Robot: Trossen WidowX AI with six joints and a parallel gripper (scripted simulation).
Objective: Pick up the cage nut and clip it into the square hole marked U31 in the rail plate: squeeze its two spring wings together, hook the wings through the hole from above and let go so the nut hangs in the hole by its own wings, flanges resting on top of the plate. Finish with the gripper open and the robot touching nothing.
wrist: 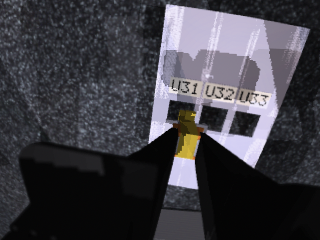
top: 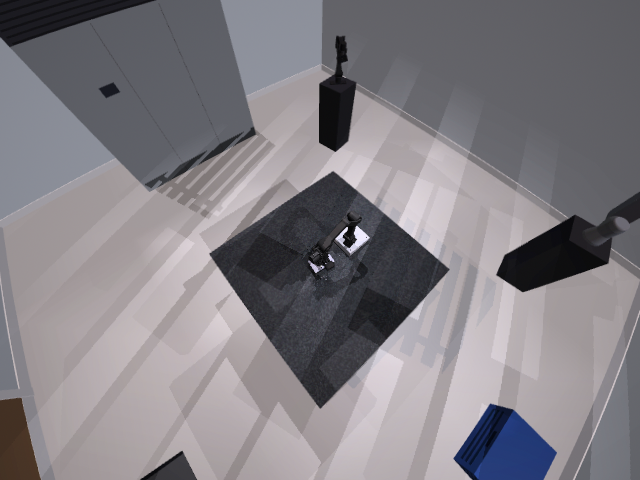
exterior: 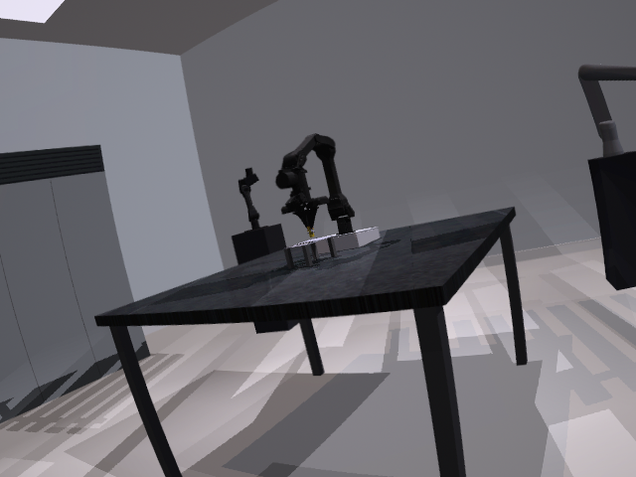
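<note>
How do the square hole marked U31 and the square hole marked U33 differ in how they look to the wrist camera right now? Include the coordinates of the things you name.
The black square hole marked U31 (wrist: 174,112) is partly covered by the yellow cage nut (wrist: 187,145); the black square hole marked U33 (wrist: 245,124) shows whole. U31 is the leftmost, U33 the rightmost. Both are cut in the pale rail plate (wrist: 192,37).
</note>
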